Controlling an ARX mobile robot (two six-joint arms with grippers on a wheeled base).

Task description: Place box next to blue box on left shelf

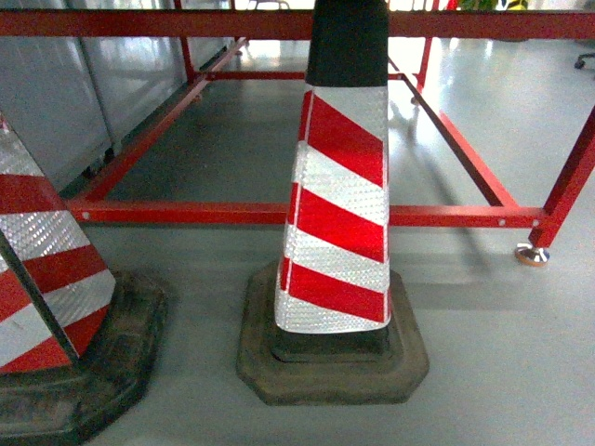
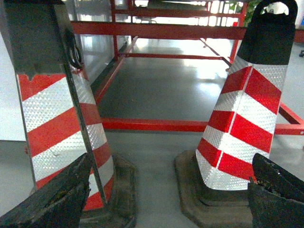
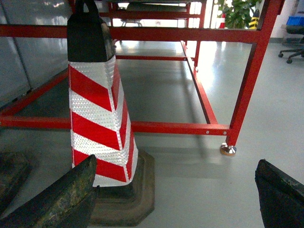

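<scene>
Grey polished floor (image 1: 483, 344) fills the lower part of every view, and neither the blue box nor the roller shelf appears in any of them. So the relation the next move depends on, which way the box lies from the grippers and how its long side runs, cannot be read here, and neither arm can be called the nearer one.

Closest in, the left gripper (image 2: 166, 199) shows as two dark, worn fingertips (image 2: 52, 202) at the bottom corners of its wrist view, spread wide with floor and the dark bases of two cones between them. It holds nothing and touches nothing. The right gripper (image 3: 171, 194) looks the same in its own view: fingers (image 3: 57, 199) far apart, empty, floor below.

Just ahead of the left gripper stand two traffic cones. The left cone (image 2: 57, 123) rises in front of its left finger, and the middle cone (image 1: 339, 204) stands ahead and to its right. That middle cone sits ahead and to the left of the right gripper. Both have red and white reflective stripes, black tops and heavy dark rubber bases.

Behind the cones runs a red tubular frame (image 1: 232, 214), its low rail crossing ahead of both grippers, with a corner foot (image 3: 228, 150) ahead and right of the right gripper. Farther back are grey panels, a potted plant (image 3: 240, 12) and an office chair (image 3: 292, 40).

Judging from this, the robot likely has to turn or drive before any box work is possible.
</scene>
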